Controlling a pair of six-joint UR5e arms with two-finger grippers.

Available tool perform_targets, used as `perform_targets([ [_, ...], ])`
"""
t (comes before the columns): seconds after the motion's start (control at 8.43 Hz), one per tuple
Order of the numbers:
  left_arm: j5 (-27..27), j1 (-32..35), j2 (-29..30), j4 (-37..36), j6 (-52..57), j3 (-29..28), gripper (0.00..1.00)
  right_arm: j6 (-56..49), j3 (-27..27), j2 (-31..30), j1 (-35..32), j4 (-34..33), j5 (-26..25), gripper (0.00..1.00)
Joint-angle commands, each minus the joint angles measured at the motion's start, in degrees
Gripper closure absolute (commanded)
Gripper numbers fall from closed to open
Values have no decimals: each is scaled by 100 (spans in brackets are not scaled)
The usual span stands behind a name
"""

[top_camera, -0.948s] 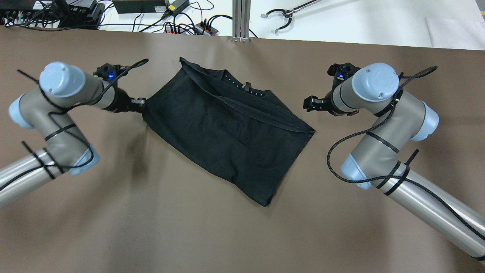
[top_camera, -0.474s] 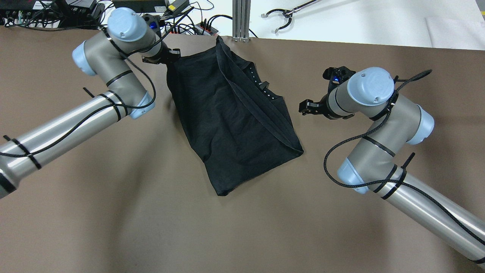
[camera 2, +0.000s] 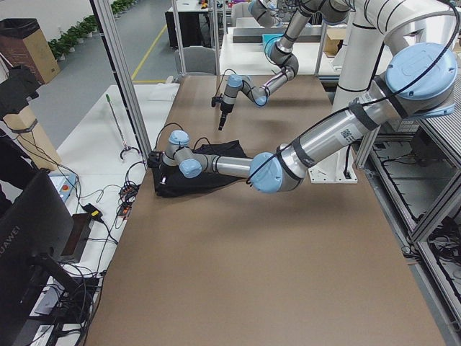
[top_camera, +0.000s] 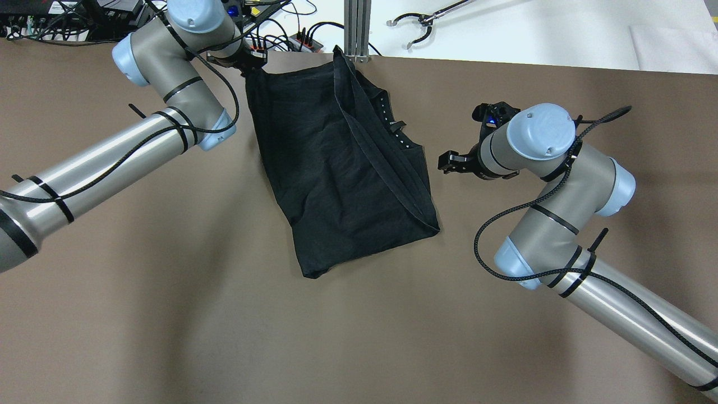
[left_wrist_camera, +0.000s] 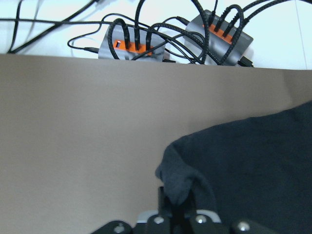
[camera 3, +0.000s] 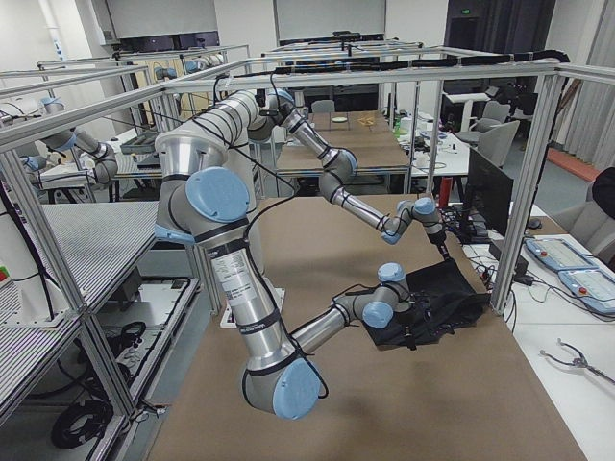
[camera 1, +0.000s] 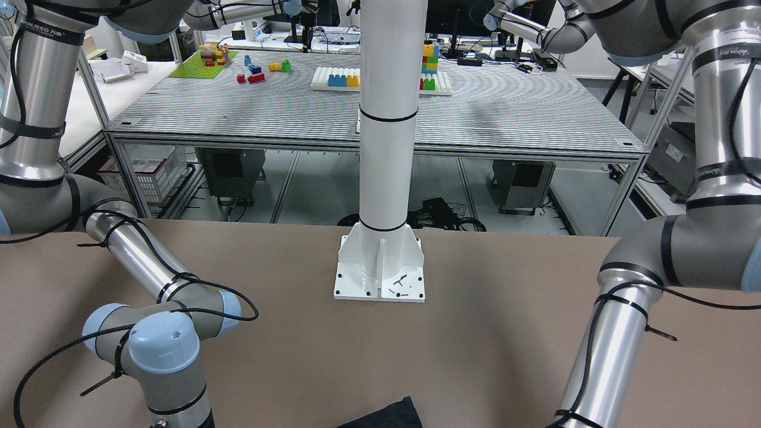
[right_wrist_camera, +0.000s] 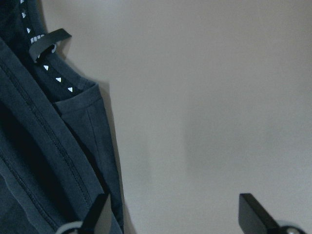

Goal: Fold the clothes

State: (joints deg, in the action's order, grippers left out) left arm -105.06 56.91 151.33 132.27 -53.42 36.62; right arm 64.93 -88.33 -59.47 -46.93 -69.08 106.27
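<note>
The clothes [top_camera: 336, 179] were soft, matt black cloth with stitched hems and small white triangles printed along one band. The table [top_camera: 168, 336] had a smooth, matt brown covering, faintly rippled. The left arm [top_camera: 95, 168] and right arm [top_camera: 634, 311] showed shiny brushed-metal tubes, matt grey joints, pale blue plastic caps and braided black cables. The white pillar [camera 1: 386, 148] looked glossy, smooth and painted.

A brown matte tabletop [top_camera: 359, 336] carries a rumpled black soft fabric piece [top_camera: 336, 185], spread from centre toward 12 o'clock in the overhead view. In the front-facing view, a white metal base plate [camera 1: 380, 285] sits at 12 o'clock.
</note>
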Motion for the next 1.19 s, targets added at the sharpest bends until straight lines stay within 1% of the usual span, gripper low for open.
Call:
perform_targets([
  [0.0, -1056, 600, -918, -43, 349, 1194, 6, 1024, 612, 277, 86, 470, -45, 9],
  [0.12, -1060, 602, -1217, -44, 349, 1520, 6, 1544, 1059, 287, 200, 1284, -45, 10],
  [0.24, -1060, 567, -1359, -35, 341, 1706, 6, 2027, 1377, 287, 367, 1892, -210, 11],
  [0.36, -1060, 558, -1387, -35, 332, 1778, 6, 2415, 1380, 287, 551, 1968, -569, 14],
  [0.47, -1043, 558, -1396, -26, 297, 1813, 6, 2654, 1363, 287, 675, 1978, -668, 21],
  [0.59, -1034, 549, -1431, -26, 288, 1814, 6, 2761, 1337, 287, 711, 1986, -678, 33],
  [0.71, -1016, 541, -1466, -9, 288, 1814, 6, 2814, 1302, 279, 720, 1986, -669, 56],
  [0.83, -1016, 523, -1466, -8, 270, 1814, 6, 2849, 1197, 235, 824, 2030, -669, 83],
  [0.95, -1016, 505, -1466, -8, 270, 1805, 6, 2841, 1004, 113, 843, 2039, -660, 100],
  [1.07, -1016, 505, -1466, -8, 270, 1805, 6, 2832, 646, -141, 843, 2030, -617, 100],
])
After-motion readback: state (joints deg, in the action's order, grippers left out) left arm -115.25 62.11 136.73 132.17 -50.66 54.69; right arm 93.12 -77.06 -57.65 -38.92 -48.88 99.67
